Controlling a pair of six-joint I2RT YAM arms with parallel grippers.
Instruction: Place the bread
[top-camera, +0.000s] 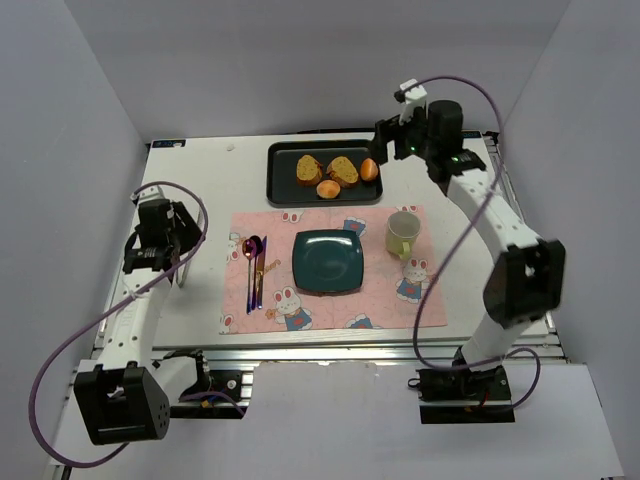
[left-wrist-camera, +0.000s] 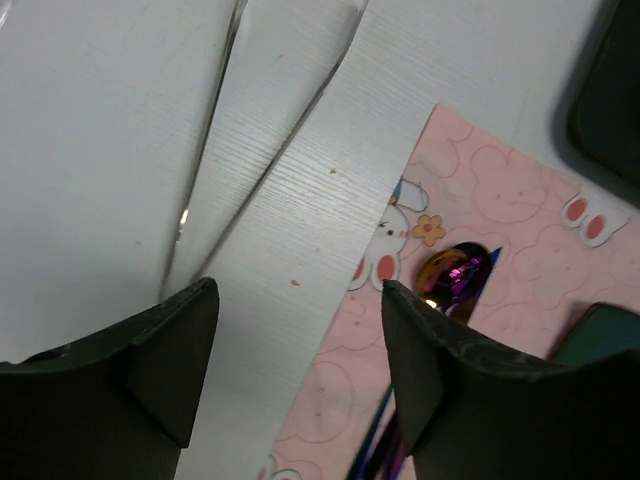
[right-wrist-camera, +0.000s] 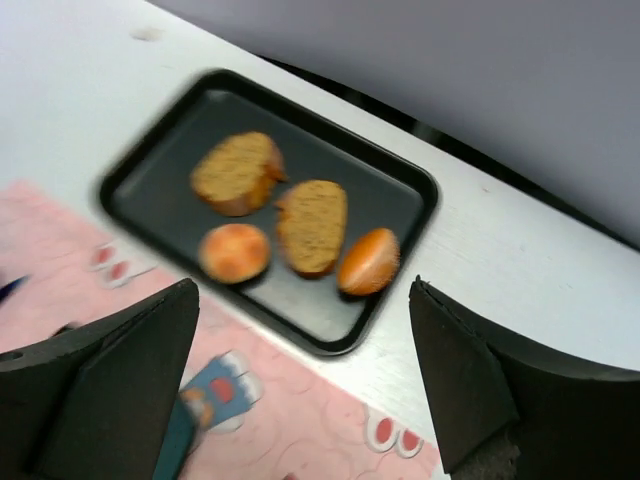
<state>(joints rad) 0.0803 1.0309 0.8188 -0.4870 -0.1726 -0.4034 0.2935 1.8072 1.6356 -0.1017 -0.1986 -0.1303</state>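
Observation:
Two bread slices lie on a black tray (top-camera: 285, 185) at the back. The bread (top-camera: 308, 168) is the browner left slice, also in the right wrist view (right-wrist-camera: 238, 172). The yellower second slice (top-camera: 344, 169) lies right of it (right-wrist-camera: 312, 225). My right gripper (top-camera: 385, 140) is open and empty, hovering above the tray's right end (right-wrist-camera: 302, 290). The teal plate (top-camera: 328, 261) sits mid-placemat. My left gripper (top-camera: 180, 235) is open and empty over the bare table left of the placemat.
Two orange buns (top-camera: 328, 188) (top-camera: 369, 170) share the tray. A green mug (top-camera: 402, 232) stands right of the plate. A purple spoon (top-camera: 253, 247) and cutlery lie on the pink placemat (top-camera: 390, 300), left of the plate. Grey walls enclose the table.

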